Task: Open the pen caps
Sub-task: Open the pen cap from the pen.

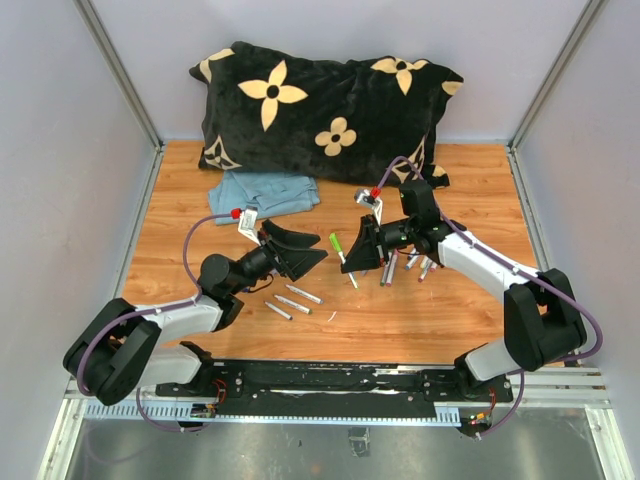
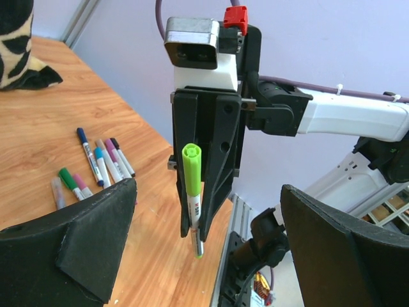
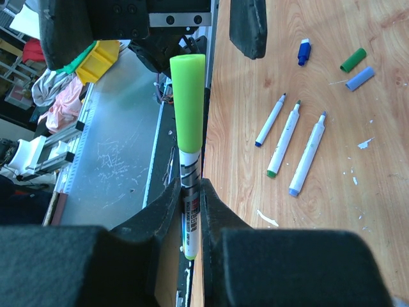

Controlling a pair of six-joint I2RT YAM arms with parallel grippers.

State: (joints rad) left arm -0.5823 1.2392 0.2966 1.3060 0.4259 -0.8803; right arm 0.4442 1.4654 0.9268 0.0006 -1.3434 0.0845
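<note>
Lime-green cap (image 3: 187,102) tops the 1 pen (image 3: 190,224) pinched in the right gripper (image 3: 193,192), lifted off the wooden table (image 1: 450,320). The left gripper (image 1: 303,250) faces it, spread wide and holding nothing. 3 uncapped pens (image 3: 283,137) and 3 loose caps (image 3: 353,59) lie nearby, with about 7 capped pens (image 2: 98,160) farther off. 1 pillow (image 1: 320,105) and 1 blue cloth (image 1: 265,192) lie behind.
</note>
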